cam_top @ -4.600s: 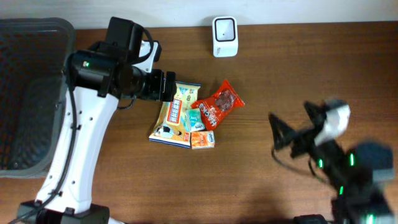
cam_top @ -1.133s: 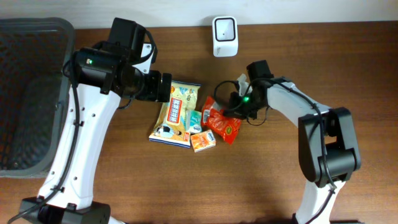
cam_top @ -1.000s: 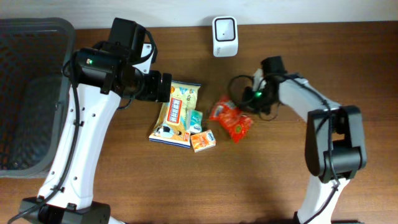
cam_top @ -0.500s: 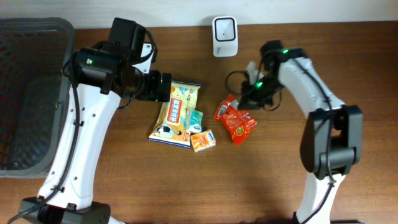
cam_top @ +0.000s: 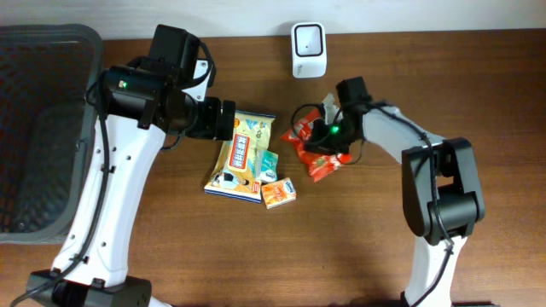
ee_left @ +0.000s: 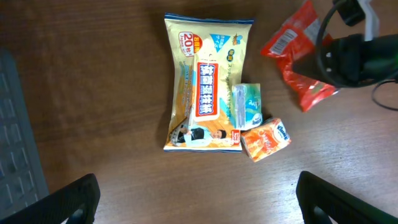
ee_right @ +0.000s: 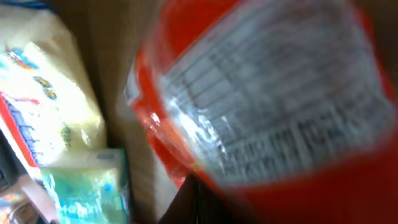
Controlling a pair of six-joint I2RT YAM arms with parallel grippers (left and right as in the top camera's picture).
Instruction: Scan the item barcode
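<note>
Clamping one red packet (cam_top: 321, 165) in right gripper (cam_top: 322, 139), left gripper (cam_top: 229, 119) fingers apart, three other packs (cam_top: 241, 153), one scanner (cam_top: 307, 38)

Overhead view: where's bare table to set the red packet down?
Bare wood right of the right arm, and the near strip below the orange box. Crowded: centre, around the yellow bag and red packet, up toward the scanner.

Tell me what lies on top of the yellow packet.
A small green pack overlaps the right edge of the yellow packet, hiding that strip. The orange box sits beside its corner.
</note>
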